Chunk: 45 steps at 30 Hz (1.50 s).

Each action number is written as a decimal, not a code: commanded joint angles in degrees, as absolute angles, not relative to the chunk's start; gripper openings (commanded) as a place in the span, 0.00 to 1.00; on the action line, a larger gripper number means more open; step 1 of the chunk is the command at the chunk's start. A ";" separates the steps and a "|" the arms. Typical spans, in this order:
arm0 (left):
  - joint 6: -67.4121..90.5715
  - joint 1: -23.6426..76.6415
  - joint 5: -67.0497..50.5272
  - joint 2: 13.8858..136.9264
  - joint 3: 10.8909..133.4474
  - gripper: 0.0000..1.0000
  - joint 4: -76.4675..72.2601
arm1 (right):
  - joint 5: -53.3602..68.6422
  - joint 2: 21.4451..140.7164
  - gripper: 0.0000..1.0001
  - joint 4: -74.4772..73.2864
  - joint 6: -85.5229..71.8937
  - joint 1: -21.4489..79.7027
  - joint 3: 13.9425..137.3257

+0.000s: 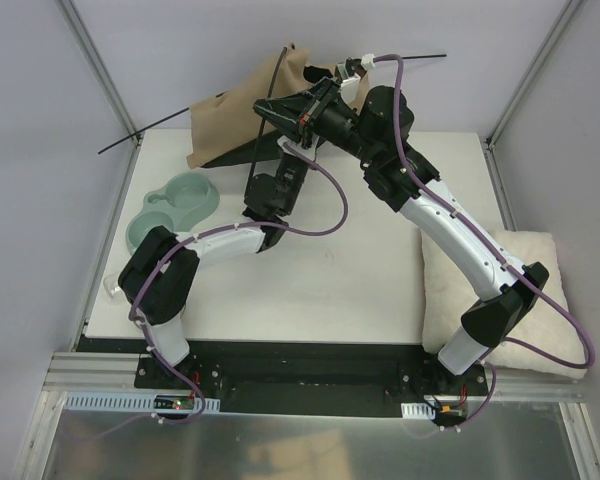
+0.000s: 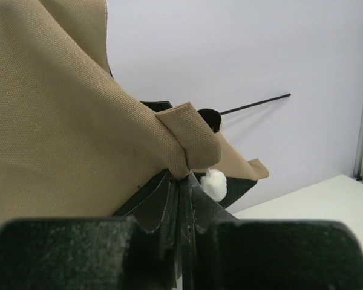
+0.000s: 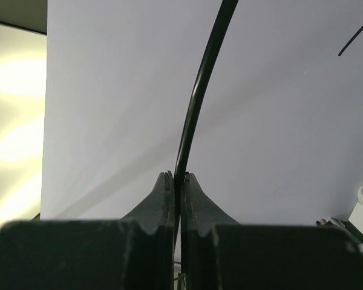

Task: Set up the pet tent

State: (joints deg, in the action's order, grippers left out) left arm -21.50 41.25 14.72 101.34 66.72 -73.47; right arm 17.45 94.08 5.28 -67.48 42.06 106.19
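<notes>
The right gripper (image 3: 176, 178) is clamped on a pole (image 3: 201, 84) that rises lengthwise beyond its tips, while the left gripper (image 2: 181, 184), on the near side, pinches the tent (image 2: 66, 133) by its hem.

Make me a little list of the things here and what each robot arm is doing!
tent: tan cloth, bunched up at the far side
left arm: jaws shut on the tent's tan cloth
right arm: jaws shut on a thin black pole
pom-pom: white, beside the left jaws
bowl: green, double, on the left
cushion: white, fluffy, on the right
</notes>
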 commanded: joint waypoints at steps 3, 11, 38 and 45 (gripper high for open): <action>-20.22 41.13 17.40 96.42 63.81 0.00 -77.78 | 17.40 93.52 0.00 7.56 -66.09 41.04 108.02; -17.14 40.25 17.93 93.26 60.21 0.00 -77.87 | 17.49 93.43 0.00 7.56 -66.01 41.04 107.84; 8.96 26.02 -12.48 72.52 45.97 0.00 -52.65 | 18.54 94.30 0.00 28.10 -67.05 36.04 97.39; 10.89 23.65 -15.20 70.14 44.65 0.00 -48.61 | 20.48 95.01 0.00 34.45 -70.67 34.37 95.98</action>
State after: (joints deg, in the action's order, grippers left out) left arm 8.01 24.23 -9.76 72.60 46.41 -53.63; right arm 26.50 94.48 23.05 -71.00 38.39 96.07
